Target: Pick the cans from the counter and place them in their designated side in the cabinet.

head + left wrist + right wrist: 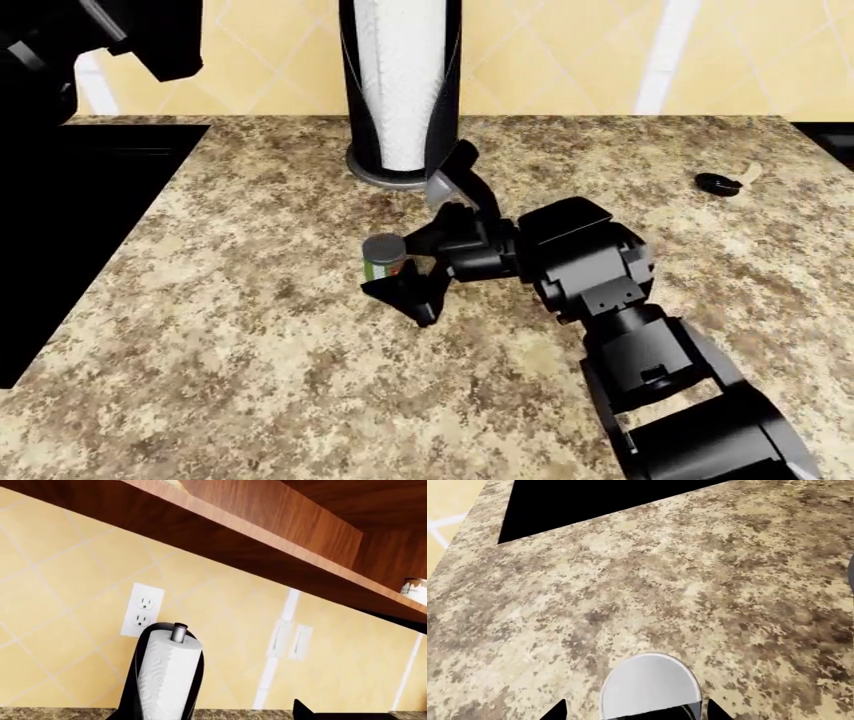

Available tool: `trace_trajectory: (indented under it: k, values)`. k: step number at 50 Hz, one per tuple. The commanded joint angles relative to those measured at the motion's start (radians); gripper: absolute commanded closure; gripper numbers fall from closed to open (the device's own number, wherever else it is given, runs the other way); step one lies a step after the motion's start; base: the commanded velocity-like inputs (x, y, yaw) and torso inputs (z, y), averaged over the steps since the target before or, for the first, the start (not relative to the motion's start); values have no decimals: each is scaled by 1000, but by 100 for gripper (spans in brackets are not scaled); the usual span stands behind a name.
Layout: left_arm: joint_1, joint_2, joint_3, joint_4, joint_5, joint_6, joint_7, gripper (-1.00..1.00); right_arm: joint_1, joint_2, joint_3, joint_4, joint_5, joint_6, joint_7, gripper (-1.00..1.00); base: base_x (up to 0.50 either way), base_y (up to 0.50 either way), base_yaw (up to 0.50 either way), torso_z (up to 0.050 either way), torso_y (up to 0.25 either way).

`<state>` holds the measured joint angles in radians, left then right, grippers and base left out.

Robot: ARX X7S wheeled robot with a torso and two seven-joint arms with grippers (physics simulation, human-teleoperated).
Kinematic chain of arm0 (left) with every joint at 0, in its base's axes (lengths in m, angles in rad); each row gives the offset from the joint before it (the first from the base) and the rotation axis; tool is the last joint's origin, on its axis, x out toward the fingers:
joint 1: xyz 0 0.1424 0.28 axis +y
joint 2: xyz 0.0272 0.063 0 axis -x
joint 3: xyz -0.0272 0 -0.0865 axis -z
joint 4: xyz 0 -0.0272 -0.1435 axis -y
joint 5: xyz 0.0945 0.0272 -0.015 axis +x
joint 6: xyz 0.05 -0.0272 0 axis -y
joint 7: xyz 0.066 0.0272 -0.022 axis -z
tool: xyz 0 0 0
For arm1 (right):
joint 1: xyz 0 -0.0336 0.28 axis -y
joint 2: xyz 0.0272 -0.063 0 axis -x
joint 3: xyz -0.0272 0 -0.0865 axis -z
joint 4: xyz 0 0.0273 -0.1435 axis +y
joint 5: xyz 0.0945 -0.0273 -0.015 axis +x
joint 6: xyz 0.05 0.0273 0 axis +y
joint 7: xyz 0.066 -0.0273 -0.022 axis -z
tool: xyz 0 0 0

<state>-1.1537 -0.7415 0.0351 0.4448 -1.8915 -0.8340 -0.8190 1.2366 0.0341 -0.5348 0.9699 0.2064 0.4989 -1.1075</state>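
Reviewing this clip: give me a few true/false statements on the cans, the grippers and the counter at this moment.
1. The green can stands upright on the counter. True.
2. The right gripper has its fingers on either side of the green can. True.
3. The green can lies tipped over beside the stove. False: it is upright, near the paper towel holder.
4. The white can sits on the counter. False: it is in the cabinet.

Bright, even, sharp renders; faint shadow under the cabinet point(267, 545), perhaps overhead light
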Motion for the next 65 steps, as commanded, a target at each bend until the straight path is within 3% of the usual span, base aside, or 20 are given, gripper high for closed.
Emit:
trace_trajectory:
  k: [1,12,13,29,44,65]
  values:
    - [8,1,3,-4,8,3,8,-100,-13,-1,-25,22,12,-14,5,-100,0,0,0,0,0]
    - [17,5,6,-11,24,7,24,-100,-10,-2,-46,58,19,-44,17,-100,0,0,0,0,0]
    - [16,4,6,-11,22,7,22,-100,-8,-2,-47,61,19,-48,19,100,0,0,0,0,0]
    - [8,1,9,-6,15,12,15,-100,-6,32,-54,-55,55,21,29,100,0,0,0,0,0]
    - [-5,9,19,-9,13,16,17,-100,86,111,-12,-460,171,462,54,100,0,0,0,1,0]
    - [-17,20,34,-17,16,20,26,-100,138,157,157,-727,281,680,167,100,-17,-25,0,0,0]
